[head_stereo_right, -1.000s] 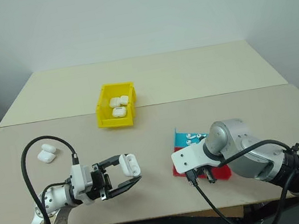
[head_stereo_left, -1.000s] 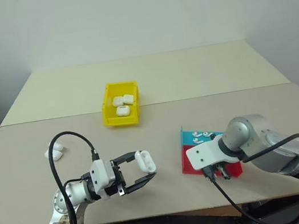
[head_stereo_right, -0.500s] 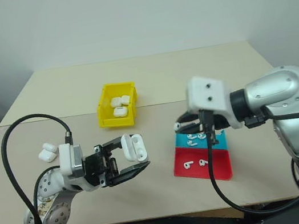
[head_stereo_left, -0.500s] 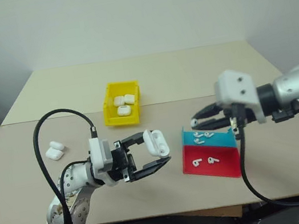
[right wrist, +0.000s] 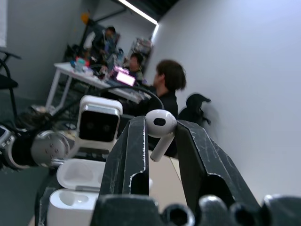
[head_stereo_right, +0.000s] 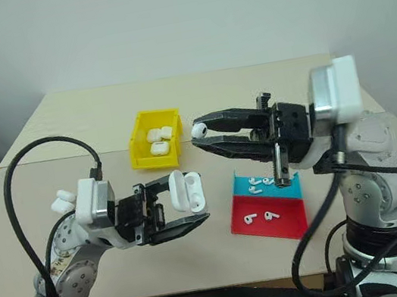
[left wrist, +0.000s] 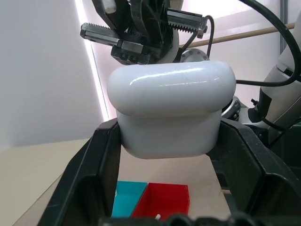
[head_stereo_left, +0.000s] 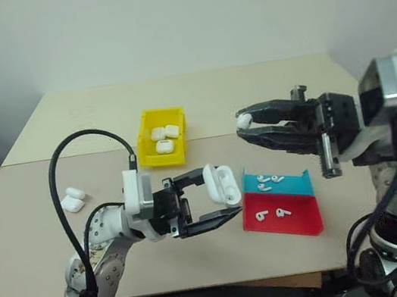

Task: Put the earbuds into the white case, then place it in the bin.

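One earbud (right wrist: pixel 160 123) pinched in right claw (head_stereo_left: pixel 245 126) tips

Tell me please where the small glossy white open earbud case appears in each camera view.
Left eye view: glossy white open case, clamped in the left gripper, beside the red-and-blue tray.
Right eye view: near centre, left of the tray.
Left wrist view: large, in the middle.
Right wrist view: at the lower edge, left of the pinched earbud.
Shared landmark: the tray.
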Tool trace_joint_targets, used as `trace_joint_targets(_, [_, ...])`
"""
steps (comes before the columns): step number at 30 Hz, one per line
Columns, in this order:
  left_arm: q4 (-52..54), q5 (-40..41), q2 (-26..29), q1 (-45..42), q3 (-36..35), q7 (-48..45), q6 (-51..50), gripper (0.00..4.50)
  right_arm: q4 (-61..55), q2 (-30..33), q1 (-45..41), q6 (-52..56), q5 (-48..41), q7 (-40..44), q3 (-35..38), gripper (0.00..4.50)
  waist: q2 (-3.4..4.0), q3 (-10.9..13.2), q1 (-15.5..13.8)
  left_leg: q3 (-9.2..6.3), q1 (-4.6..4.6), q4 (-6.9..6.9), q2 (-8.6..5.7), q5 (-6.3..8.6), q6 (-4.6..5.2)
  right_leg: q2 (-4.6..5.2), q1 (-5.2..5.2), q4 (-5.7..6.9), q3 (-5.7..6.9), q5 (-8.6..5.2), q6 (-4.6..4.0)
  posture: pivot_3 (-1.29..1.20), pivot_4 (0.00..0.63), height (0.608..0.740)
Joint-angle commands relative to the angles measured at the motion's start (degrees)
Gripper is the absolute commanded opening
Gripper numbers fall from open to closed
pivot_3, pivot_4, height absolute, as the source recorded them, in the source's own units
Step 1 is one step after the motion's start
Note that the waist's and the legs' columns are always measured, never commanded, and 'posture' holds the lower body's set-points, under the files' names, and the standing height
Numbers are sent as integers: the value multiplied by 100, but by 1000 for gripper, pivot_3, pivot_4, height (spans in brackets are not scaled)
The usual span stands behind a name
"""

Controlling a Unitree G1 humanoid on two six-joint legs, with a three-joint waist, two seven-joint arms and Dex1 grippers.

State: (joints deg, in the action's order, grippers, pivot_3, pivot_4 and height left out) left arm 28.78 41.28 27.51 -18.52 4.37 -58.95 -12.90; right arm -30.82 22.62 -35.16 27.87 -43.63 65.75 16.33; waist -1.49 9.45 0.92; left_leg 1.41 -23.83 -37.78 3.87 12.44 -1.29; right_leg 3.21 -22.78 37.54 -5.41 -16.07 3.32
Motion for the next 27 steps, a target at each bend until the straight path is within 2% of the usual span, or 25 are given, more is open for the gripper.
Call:
trace_joint_targets(1, [267,154,-10,-106,-71,53,-38,2766,-3,-23,139,-431,-264,68,-120,682,0,0,1,0,0,0,0,0,0,0,-1,1,0,0,0,0,150,740])
trace_joint_targets(17, [351,165,101,-57,-102,9,-100,2766,429,345,305,-1361,173,402,-1145,682,0,0,9,0,8,0,0,0,0,-1,6,0,-1,0,0,0,150,740])
trace_joint_targets(27, [321,113,100,-61,-54,-25,-57,2766,592,468,311,-1672,469,412,-1433,682,0,0,3,0,8,0,0,0,0,-1,6,-1,-1,0,0,0,150,740])
